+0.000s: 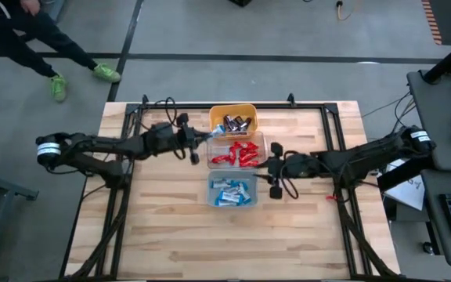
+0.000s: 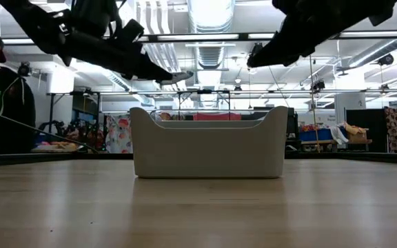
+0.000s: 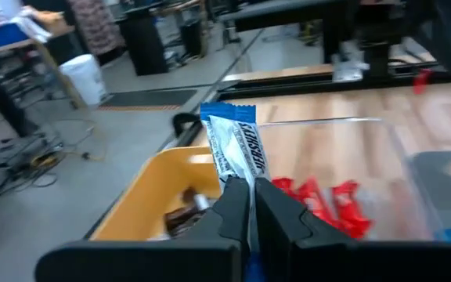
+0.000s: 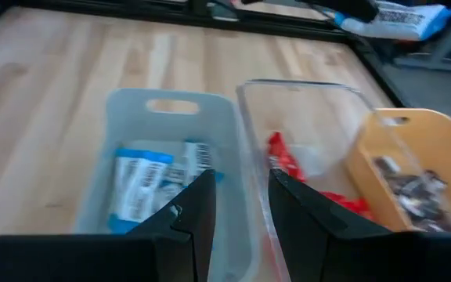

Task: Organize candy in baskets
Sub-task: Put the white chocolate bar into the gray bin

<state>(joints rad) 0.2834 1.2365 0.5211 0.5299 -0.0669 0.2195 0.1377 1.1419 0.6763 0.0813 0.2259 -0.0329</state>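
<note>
The wooden table [image 1: 171, 227] carries three bins in a row: yellow-orange bin [image 1: 233, 113] with dark-wrapped bars [image 1: 239, 123], clear bin [image 1: 263, 142] with red bars [image 1: 237, 153], grey-blue bin [image 1: 250, 182] with blue-and-white bars [image 1: 231, 194]; exact counts cannot be told. The left arm stretches across the table, and the left gripper [image 3: 250, 205] hangs raised at the corner between the yellow-orange and clear bins, jaws pinching one blue-and-white bar [image 3: 237, 145]. The right gripper [image 4: 238, 196] hovers beside the clear bin, fingers apart, holding nothing.

Three baskets [image 1: 232, 117] sitting in row mid-surface [image 1: 163, 227], candy [image 1: 238, 154] lying inside each; left pincer [image 1: 210, 135] hovering beside them, right pincer [image 1: 268, 168] opposite.
</note>
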